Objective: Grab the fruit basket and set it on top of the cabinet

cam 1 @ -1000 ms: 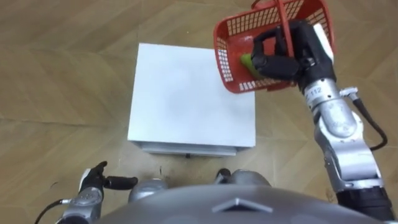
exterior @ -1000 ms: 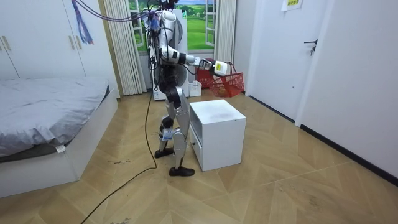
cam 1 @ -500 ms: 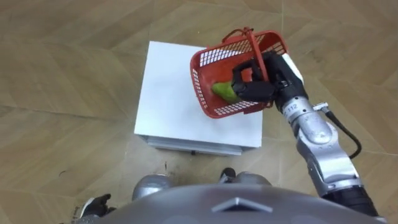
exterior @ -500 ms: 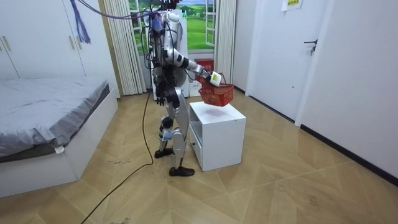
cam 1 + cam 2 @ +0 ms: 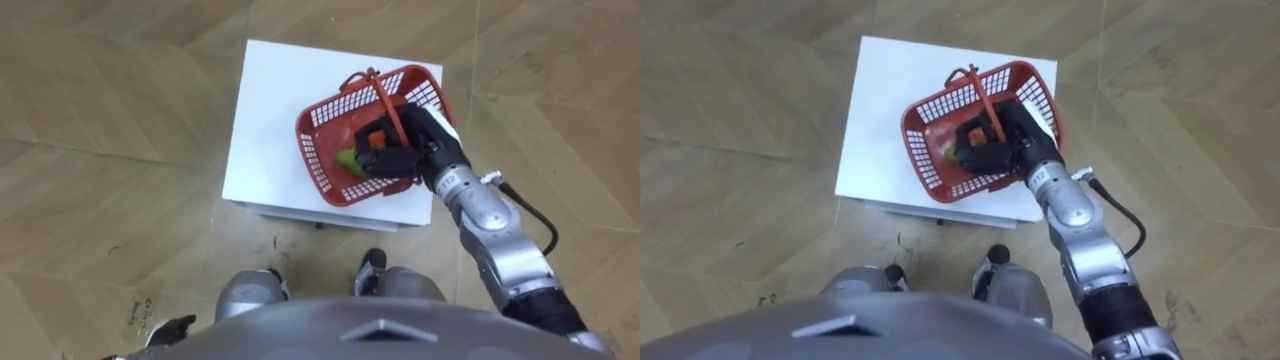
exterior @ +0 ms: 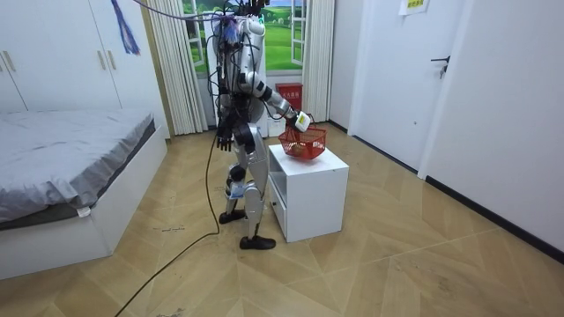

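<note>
Seen from the head camera, left to right. The left hand (image 5: 168, 327) shows low at the robot's side, well apart from the work; it is fully open. The surface (image 5: 270, 130) (the top of a low white cabinet, which the robot stands close against) carries nothing on its left half. Over its right half is the fruit basket (image 5: 312, 158), red and open-meshed. Its long axis runs on a diagonal from near-left to far-right, and a green fruit (image 5: 346, 159) lies inside. Whether the basket's underside touches the surface or hangs just above it cannot be told.

The handle (image 5: 383, 92) arches across the basket's short way. The right hand (image 5: 415, 150) reaches in from the robot's right, above the basket's middle, with its fingers curled round the handle.

Judgement: the grasp is made and the basket sits directly below the right hand. A lift would best go straight up, since a slanted pull could swing the basket about the handle and roll the fruit.
</note>
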### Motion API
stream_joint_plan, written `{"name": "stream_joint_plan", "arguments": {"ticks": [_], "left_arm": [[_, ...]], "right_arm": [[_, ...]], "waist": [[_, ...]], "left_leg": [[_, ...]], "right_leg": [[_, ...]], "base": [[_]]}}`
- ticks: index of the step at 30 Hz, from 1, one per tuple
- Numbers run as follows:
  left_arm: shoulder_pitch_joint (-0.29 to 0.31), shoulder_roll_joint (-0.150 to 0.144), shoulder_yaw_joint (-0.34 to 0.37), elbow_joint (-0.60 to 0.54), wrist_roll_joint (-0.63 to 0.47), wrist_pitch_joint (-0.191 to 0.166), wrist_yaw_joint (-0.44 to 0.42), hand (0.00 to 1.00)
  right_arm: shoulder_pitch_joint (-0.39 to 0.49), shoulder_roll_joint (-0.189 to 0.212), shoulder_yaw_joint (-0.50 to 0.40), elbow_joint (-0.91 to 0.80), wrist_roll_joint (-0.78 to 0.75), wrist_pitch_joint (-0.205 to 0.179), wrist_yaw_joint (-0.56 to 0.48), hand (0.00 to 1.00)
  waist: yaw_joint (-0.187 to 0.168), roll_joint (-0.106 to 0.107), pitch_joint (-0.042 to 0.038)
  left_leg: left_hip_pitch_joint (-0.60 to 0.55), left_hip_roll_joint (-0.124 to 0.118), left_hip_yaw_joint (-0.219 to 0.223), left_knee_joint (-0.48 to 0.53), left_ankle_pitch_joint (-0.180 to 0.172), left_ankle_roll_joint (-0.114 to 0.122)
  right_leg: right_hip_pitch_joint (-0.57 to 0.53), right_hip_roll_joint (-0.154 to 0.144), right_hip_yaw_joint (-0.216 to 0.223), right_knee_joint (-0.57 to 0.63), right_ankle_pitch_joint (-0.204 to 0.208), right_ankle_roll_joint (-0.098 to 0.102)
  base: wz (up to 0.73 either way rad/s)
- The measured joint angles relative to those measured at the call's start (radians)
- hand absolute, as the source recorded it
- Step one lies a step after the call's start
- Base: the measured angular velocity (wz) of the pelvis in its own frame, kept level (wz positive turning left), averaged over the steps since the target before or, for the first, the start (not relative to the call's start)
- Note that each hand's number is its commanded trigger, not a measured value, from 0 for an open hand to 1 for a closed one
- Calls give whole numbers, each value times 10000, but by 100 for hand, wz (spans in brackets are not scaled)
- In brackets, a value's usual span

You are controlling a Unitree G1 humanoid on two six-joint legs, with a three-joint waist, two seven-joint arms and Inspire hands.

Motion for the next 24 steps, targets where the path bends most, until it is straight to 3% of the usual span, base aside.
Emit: {"name": "stream_joint_plan", "arguments": {"ticks": [8, 12, 15, 24], "left_arm": [[-21, -1, -4, -43, -1, 0, -147, 0], [-26, -3, -2, -41, 2, -3, -145, 0], [-27, -15, -2, -26, 5, 1, -125, 0], [-46, -80, 0, -28, -2, 52, -25, 0]], "right_arm": [[-38, 25, 124, 156, 1, 0, 160, 0], [-132, 42, 124, 946, 2, -381, 159, 0], [-43, 42, 125, 1314, 2, -380, 155, 0], [-57, 41, 117, 1621, -8, -410, 120, 0]], "waist": [[-38, 70, 44], [-41, 130, 59], [-40, 181, 86], [-45, 249, 51]], "left_leg": [[-345, 9, -354, 166, 0, 0], [-372, 11, -385, 168, 0, 0], [-379, 12, -381, 162, 0, 0], [-387, 0, -374, 174, 5, 7]], "right_leg": [[3, -38, -362, -143, 24, -21], [1, -38, -397, -156, 24, -21], [-16, -39, -404, -156, 24, -21], [-18, -65, -417, -135, 24, -21]], "base": [[13], [2], [0], [0]]}}
